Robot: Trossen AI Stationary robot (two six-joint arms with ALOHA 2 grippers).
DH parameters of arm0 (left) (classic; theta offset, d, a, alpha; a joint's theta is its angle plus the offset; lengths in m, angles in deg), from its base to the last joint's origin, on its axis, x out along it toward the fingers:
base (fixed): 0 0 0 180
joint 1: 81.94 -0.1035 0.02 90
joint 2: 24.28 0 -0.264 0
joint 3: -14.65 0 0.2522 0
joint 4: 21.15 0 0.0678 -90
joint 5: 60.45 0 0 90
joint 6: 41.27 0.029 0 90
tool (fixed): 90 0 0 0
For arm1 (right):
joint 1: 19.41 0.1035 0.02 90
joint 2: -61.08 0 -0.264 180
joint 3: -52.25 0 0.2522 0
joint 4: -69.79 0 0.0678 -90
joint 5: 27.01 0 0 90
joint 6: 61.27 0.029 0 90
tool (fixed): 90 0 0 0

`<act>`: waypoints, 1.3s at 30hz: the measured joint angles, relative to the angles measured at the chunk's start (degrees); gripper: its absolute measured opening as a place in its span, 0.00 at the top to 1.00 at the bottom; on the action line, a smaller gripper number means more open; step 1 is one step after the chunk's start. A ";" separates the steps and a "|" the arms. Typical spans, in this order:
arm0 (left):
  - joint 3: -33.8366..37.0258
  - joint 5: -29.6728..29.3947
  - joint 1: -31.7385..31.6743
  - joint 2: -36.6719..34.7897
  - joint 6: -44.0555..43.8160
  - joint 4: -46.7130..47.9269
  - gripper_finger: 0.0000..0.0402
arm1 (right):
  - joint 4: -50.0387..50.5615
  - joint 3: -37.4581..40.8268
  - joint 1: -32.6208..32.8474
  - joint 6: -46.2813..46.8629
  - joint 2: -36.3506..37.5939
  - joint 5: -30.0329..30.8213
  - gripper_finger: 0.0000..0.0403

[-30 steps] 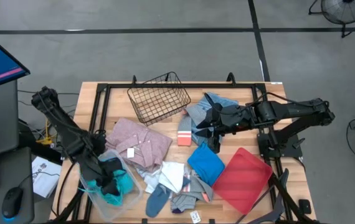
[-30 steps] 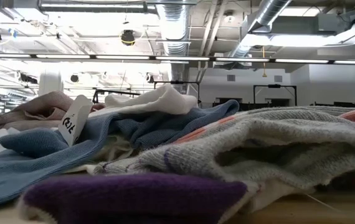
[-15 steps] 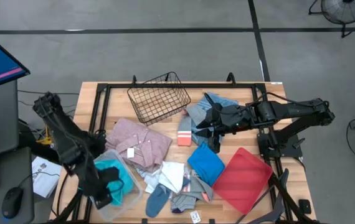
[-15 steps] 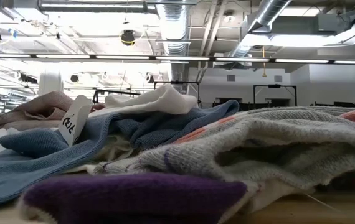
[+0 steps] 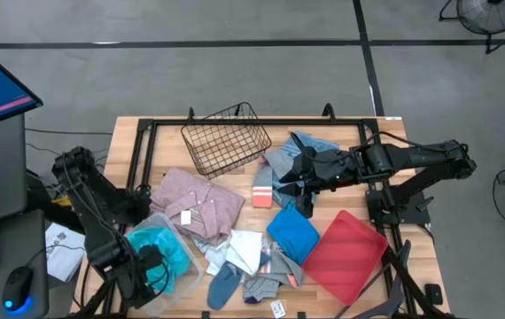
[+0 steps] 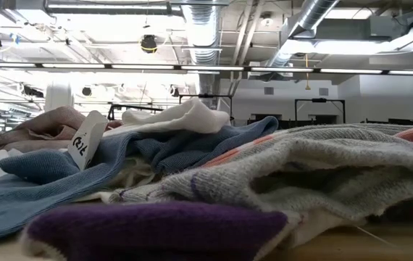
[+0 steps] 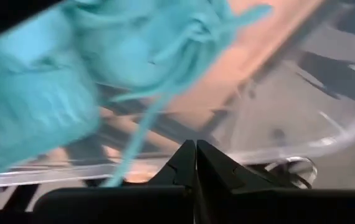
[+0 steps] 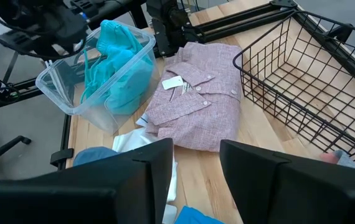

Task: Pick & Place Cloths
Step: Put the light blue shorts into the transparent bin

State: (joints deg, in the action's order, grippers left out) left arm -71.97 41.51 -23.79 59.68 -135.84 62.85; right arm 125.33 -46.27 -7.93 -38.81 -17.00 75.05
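Observation:
A turquoise cloth (image 5: 159, 246) (image 8: 118, 62) lies bunched in a clear plastic bin (image 5: 188, 270) at the table's near left. My left gripper (image 5: 146, 271) (image 7: 195, 149) hangs over the bin's near end, shut and empty, pointing steeply down; the cloth's loose string (image 7: 134, 143) dangles beside it. A dusty pink shirt (image 5: 195, 199) lies flat beside the bin. A bright blue cloth (image 5: 292, 235), a white cloth (image 5: 244, 248) and socks (image 5: 226, 283) lie near the front. My right gripper (image 5: 301, 188) (image 8: 196, 149) hovers open above grey-blue cloths (image 5: 283, 159).
A black wire basket (image 5: 226, 142) stands at the far middle and a red cloth (image 5: 345, 248) lies at the near right. A small coral piece (image 5: 262, 195) sits between them. A dark metal frame (image 5: 235, 124) runs around the table. Socks (image 6: 301, 167) crowd the low view.
My left gripper has drawn back from the turquoise cloth toward the table's near left corner and tipped to point more steeply down. The cloth stays in the bin, with more of it now showing.

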 joint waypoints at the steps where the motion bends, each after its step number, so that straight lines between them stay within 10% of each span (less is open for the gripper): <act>1: 0.00 -0.86 0.00 0.12 0.02 0.89 1.00 | 0.00 0.00 0.00 0.00 0.00 0.00 0.67; 19: 9.51 -5.38 -2.03 0.12 -0.62 -0.81 1.00 | 0.35 0.00 -0.07 0.00 0.00 0.00 0.67; 39: 28.90 -13.28 -4.13 -0.04 6.08 -35.74 1.00 | 0.24 0.00 -0.79 -0.11 0.00 0.00 0.67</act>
State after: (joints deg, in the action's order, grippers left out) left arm -43.07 28.23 -27.92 59.64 -129.76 27.11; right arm 125.57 -46.27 -8.72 -38.92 -17.00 75.05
